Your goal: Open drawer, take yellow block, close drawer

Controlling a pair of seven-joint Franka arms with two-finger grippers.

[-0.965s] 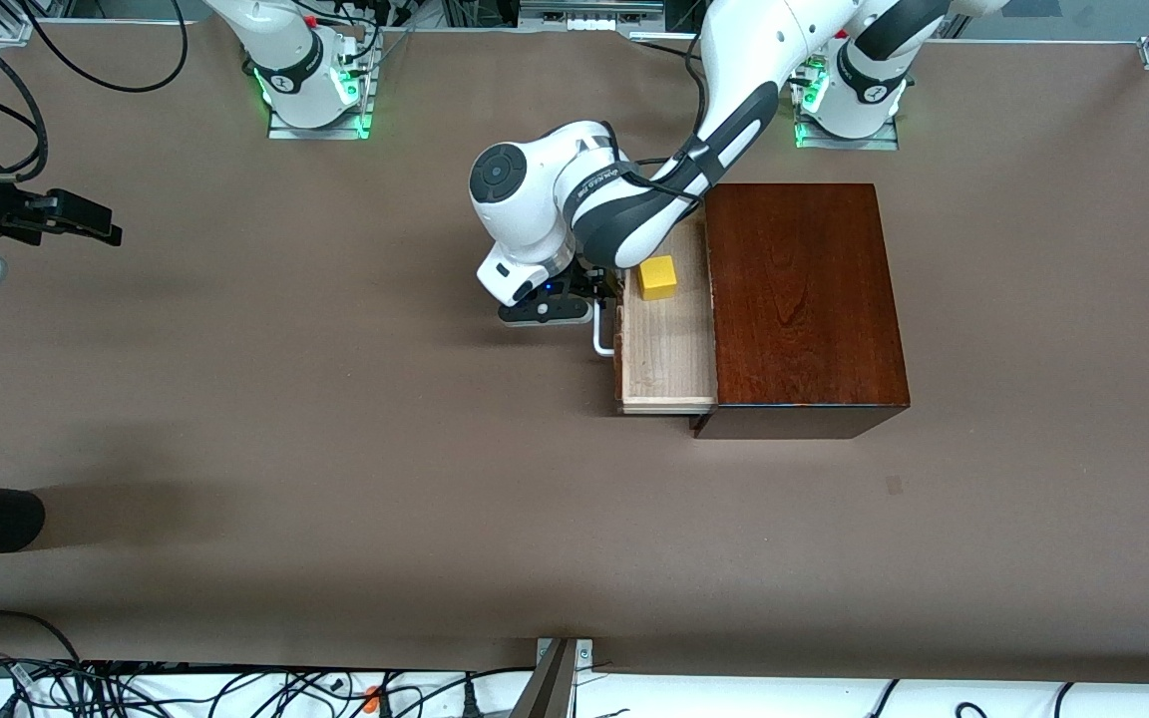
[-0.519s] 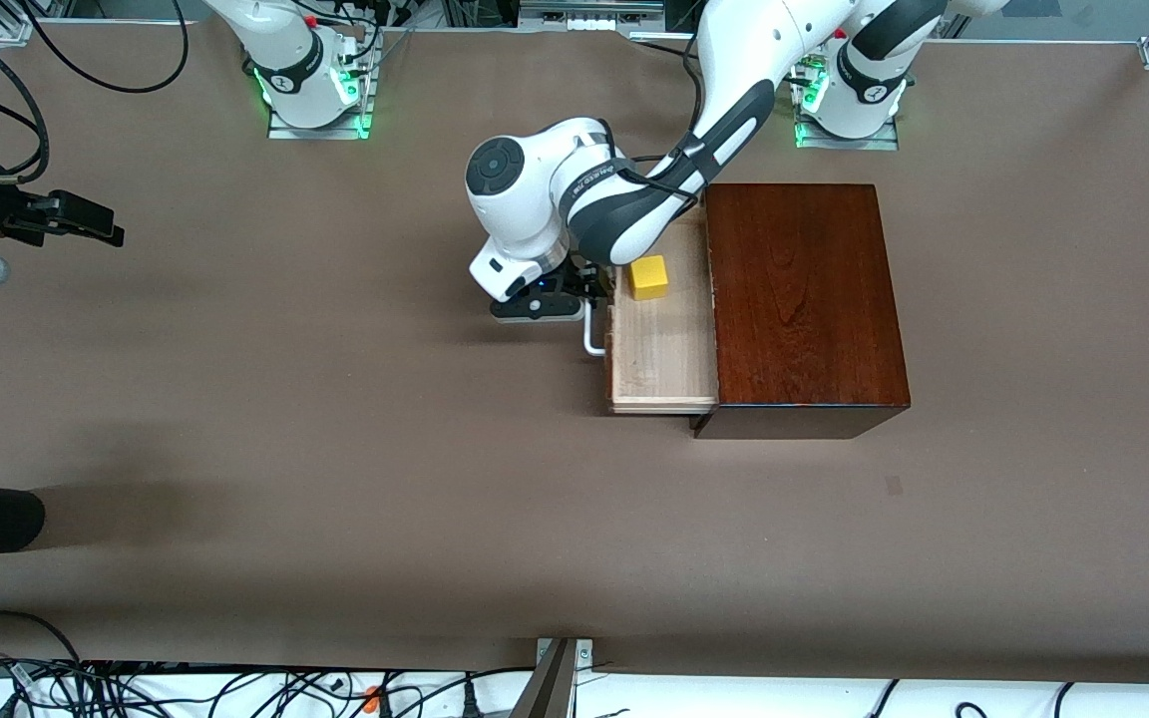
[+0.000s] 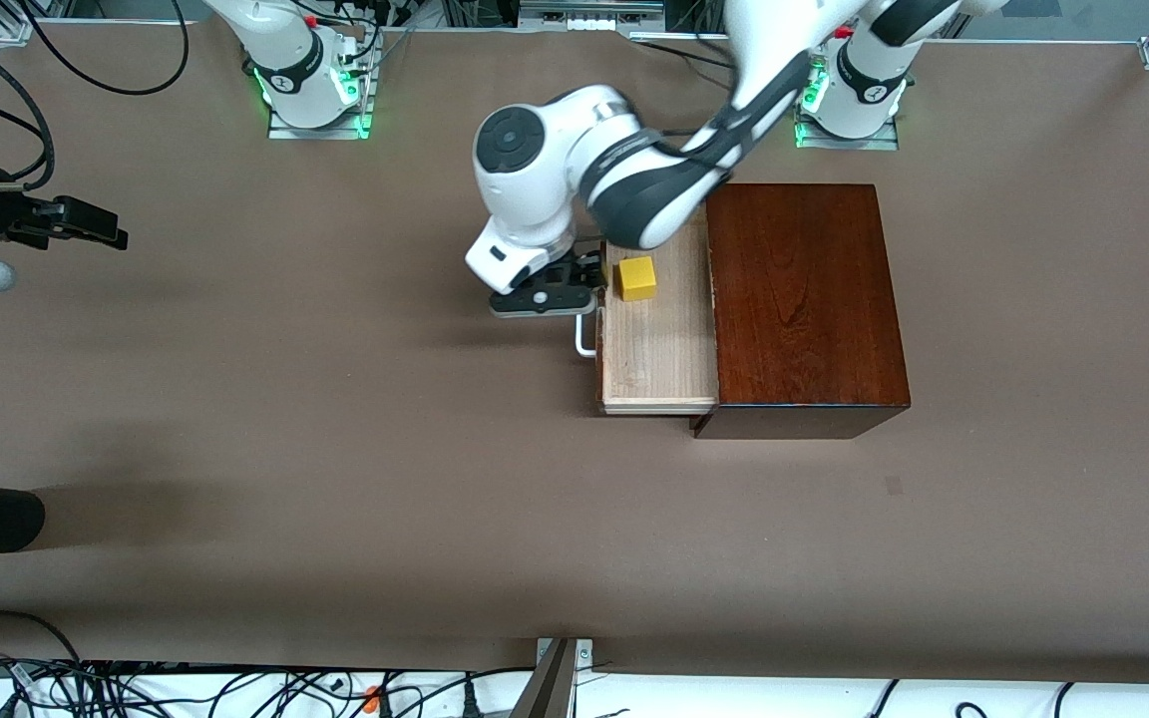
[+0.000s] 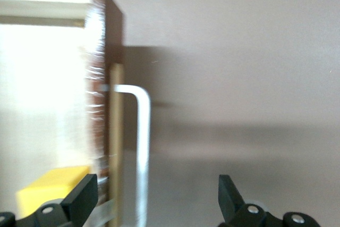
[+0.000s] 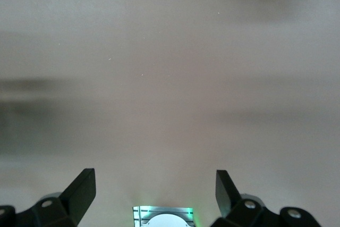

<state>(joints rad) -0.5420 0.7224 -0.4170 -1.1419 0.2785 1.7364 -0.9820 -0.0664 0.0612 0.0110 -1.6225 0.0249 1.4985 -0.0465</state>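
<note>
**Drawer out, block exposed, left tool parted over the handle**

Your block (image 3: pixel 636 278) sits in the drawer (image 3: pixel 656 344), on the tray floor at the end farther from the front camera and close to the drawer front. Nothing covers it, so you can reach it from above. The drawer stands pulled well out of the box (image 3: pixel 806 299), toward the right arm's end of the worktop, which is what leaves the block open to view.

The handle (image 3: pixel 585 334) runs along the drawer front. Your left tool (image 3: pixel 574 289) is just over the handle's farther end, beside the block. In the left wrist view its fingers (image 4: pixel 79 198) stand wide, one over the tray side by the block (image 4: pixel 53 184) and the other over bare worktop, with the handle (image 4: pixel 142 131) between them and not pinched. So judge the opening step as finished or nearly so: the tool has no grip on anything.

Your right tool (image 3: pixel 86 221) waits over the worktop (image 3: pixel 335 449) at the right arm's end, well apart from the box, fingers (image 5: pixel 79 190) spread wide and empty.

The next step looks like taking the block. The left tool is the close one; it needs only a short shift over the drawer front and a descent. Watch the drawer front, since the block lies near it and leaves little finger room there.
</note>
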